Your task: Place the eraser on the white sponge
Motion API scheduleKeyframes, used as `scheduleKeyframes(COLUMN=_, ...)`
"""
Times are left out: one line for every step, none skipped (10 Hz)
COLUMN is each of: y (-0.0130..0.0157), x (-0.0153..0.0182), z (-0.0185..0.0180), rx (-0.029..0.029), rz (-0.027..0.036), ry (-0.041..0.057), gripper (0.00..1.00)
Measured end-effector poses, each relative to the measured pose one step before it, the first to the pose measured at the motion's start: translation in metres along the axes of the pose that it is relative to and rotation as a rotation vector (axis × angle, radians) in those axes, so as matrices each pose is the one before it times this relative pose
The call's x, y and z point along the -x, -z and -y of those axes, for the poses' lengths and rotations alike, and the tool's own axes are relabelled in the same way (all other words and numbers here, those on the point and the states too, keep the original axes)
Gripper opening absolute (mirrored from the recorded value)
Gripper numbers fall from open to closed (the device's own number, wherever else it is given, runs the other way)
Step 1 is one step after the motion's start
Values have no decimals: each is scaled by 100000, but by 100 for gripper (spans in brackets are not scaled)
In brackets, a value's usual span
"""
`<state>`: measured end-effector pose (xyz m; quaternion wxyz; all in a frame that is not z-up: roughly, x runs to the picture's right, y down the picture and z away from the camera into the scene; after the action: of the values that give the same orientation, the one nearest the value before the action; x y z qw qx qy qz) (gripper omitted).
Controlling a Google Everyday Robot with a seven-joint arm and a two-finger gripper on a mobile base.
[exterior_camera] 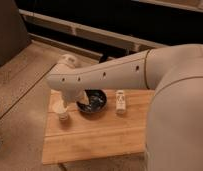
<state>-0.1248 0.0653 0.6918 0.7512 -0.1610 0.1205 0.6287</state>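
My white arm reaches in from the right and bends down at the wrist over the left part of the wooden table. The gripper hangs at the left rim of a dark bowl, mostly hidden by the wrist. To the right of the bowl stands a white bottle with a small dark patch at its far end. I cannot make out the eraser as a separate thing; it may be that dark patch or hidden by the arm.
A round white cup stands left of the bowl, close under the wrist. The table's left and front edges drop to a speckled floor. A dark wall with pale rails runs behind.
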Motion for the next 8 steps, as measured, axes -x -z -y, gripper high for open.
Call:
scheduleKeyframes(y=472, x=20, z=-399, rx=790, rz=4427, ry=1624, gripper=65)
scheduleKeyframes(y=659, x=-74, z=-580, rx=1532, rz=5298, ry=1710, gripper=65)
scheduleKeyframes(y=573, x=-422, z=-205, rx=1216, rz=3967, ry=-120, gripper=65)
scheduleKeyframes(y=312, x=-275, z=10, rx=628, rz=1639, ry=-731, gripper=65)
scheduleKeyframes(y=70, x=-97, z=-33, rx=168, rz=381, ry=-113, gripper=65)
scheduleKeyframes(y=-13, x=-25, z=-155, rx=117, rz=-50, ry=281, gripper=65)
scheduleKeyframes(y=7, x=34, z=-48, rx=145, rz=9, ry=-68, gripper=65)
scheduleKeyframes(y=-109, x=68, z=43, rx=226, rz=-104, ry=-150, gripper=65)
